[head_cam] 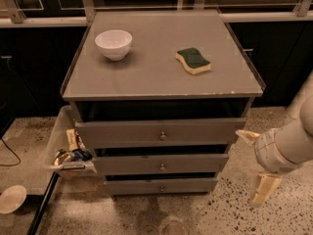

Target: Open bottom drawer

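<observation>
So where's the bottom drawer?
In the camera view, the bottom drawer is lowest in the grey cabinet, under the middle drawer; the gripper hangs to its right, jaws open.

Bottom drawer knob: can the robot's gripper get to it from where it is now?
Probably yes. The gripper hangs open, low and just right of the cabinet. Nothing visible stands between it and the knob on the bottom drawer, though it would have to swing around to the front.
</observation>
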Robot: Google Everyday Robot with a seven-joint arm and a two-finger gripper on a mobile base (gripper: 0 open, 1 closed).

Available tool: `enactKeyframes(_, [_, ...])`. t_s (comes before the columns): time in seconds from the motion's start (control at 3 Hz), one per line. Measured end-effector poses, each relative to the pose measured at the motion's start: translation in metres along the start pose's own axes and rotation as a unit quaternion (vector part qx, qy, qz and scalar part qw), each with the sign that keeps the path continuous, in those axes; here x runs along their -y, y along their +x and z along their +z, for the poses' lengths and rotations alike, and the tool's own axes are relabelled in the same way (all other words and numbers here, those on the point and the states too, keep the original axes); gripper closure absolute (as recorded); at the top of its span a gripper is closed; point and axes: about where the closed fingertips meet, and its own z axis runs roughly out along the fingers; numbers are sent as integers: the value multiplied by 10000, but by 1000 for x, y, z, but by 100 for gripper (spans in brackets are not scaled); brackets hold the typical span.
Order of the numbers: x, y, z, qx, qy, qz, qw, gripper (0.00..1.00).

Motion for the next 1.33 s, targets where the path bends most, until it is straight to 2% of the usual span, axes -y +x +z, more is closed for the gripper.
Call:
enactKeyframes(0.33, [-5, 16, 37, 10, 33, -251, 9997, 0])
enactKeyframes(0.67, [-8, 36, 73, 185, 32, -418, 9990, 0])
enactKeyframes(1.0, [-12, 55, 104, 362, 28, -476, 9982, 0])
enactKeyframes(1.33, [-24, 80, 156, 612, -113, -389, 9973, 0])
